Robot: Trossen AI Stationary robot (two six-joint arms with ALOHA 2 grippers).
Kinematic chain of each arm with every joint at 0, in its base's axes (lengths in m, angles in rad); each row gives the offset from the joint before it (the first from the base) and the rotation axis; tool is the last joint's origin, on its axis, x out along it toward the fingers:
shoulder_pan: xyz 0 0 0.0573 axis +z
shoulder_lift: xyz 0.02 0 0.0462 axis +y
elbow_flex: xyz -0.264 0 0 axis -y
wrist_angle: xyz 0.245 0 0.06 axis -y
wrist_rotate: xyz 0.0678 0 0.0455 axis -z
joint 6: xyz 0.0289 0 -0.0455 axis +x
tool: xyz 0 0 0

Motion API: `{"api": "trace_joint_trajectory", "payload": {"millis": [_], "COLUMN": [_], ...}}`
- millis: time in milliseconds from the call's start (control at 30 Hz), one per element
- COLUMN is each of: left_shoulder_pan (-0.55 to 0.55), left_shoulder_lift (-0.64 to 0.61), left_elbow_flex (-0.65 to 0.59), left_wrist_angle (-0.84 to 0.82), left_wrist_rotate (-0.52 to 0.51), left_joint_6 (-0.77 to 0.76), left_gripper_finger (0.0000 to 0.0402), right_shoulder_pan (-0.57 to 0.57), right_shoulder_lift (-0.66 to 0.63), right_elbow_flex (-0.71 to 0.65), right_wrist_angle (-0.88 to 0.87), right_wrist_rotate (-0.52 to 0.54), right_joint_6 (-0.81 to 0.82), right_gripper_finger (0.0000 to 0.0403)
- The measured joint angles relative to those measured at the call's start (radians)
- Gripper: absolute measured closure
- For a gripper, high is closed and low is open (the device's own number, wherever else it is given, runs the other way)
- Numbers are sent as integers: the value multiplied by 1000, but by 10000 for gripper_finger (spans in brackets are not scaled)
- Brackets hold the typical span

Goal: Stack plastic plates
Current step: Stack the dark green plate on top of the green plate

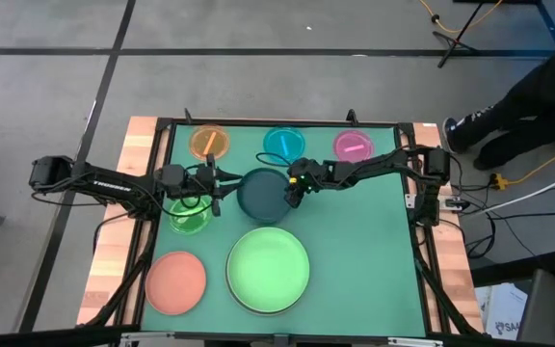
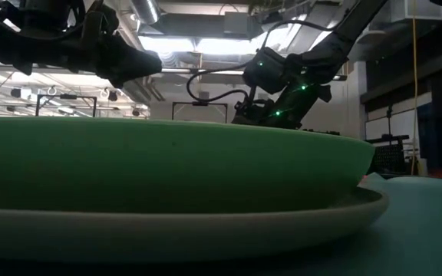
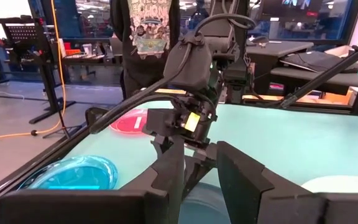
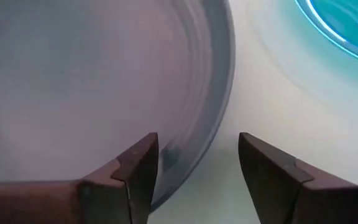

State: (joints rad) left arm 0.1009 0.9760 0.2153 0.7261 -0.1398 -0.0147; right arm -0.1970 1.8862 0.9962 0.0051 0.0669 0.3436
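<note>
The dark teal plate (image 1: pixel 263 194) lies flat on the green mat at the middle of the table. My right gripper (image 1: pixel 294 190) slants down over its right rim (image 4: pixel 221 112) and is open. One finger stands over the plate's inside and the other over the mat outside; neither visibly touches. My left gripper (image 1: pixel 216 183) hovers level at the teal plate's left side, open and holding nothing (image 3: pixel 201 168). The light green plate (image 1: pixel 269 269) rests in a grey-white plate (image 2: pixel 298 218) near the front edge.
An orange plate (image 1: pixel 208 142), a cyan plate (image 1: pixel 284 143) and a magenta plate (image 1: pixel 354 145) lie in a row along the far edge. A translucent green plate (image 1: pixel 189 213) lies under my left arm, and a salmon plate (image 1: pixel 176 281) lies at front left. A person stands beyond the table (image 3: pixel 145 25).
</note>
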Motion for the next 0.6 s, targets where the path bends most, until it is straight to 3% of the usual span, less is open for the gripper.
{"api": "trace_joint_trajectory", "payload": {"millis": [167,600], "left_shoulder_pan": [0,0], "left_shoulder_lift": [0,0], "left_elbow_flex": [0,0], "left_wrist_angle": [0,0], "left_wrist_rotate": [0,0], "left_joint_6": [0,0], "left_gripper_finger": [312,312], "right_shoulder_pan": [0,0], "right_shoulder_lift": [0,-1], "right_elbow_flex": [0,0], "right_wrist_angle": [1,6], "right_wrist_rotate": [0,40], "right_joint_6": [-7,-36], "right_gripper_finger": [216,373]}}
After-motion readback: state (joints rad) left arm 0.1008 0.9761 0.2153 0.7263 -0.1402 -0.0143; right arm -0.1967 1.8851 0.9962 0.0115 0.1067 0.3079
